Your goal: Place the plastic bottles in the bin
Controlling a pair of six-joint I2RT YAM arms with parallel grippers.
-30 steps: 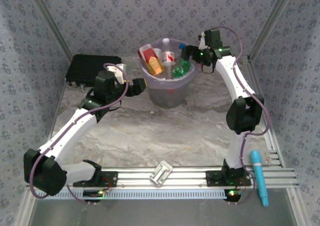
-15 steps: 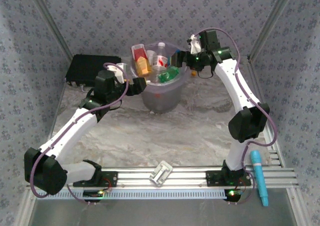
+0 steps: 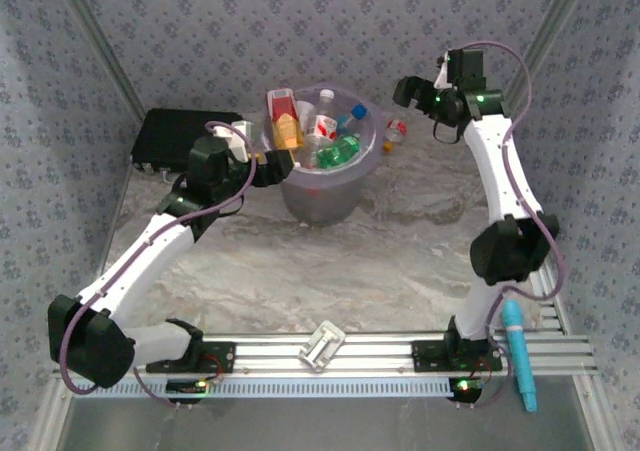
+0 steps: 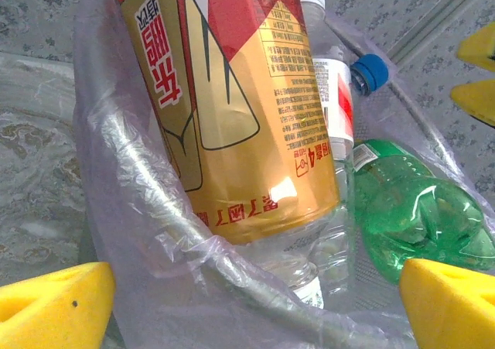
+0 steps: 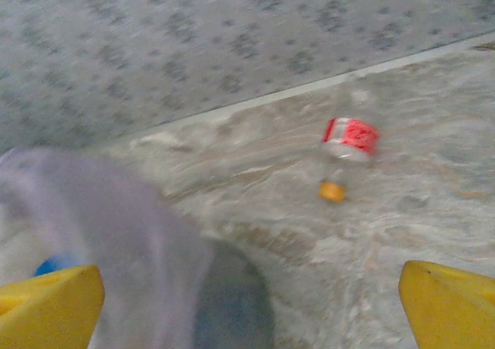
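Purple bin (image 3: 320, 196) half-hides bottles (image 3: 287, 126); left pincer (image 4: 254, 302) and right pincer (image 5: 249, 304) gape wide.

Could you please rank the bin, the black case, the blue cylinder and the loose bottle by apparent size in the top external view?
1. bin
2. black case
3. blue cylinder, nearer the camera than the rest
4. loose bottle

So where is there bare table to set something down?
The marble tabletop is bare from the round pale-purple plastic bin to the near aluminium rail. Crowded: the bin's mouth, packed with plastic bottles, and the flat black case's far-left corner.
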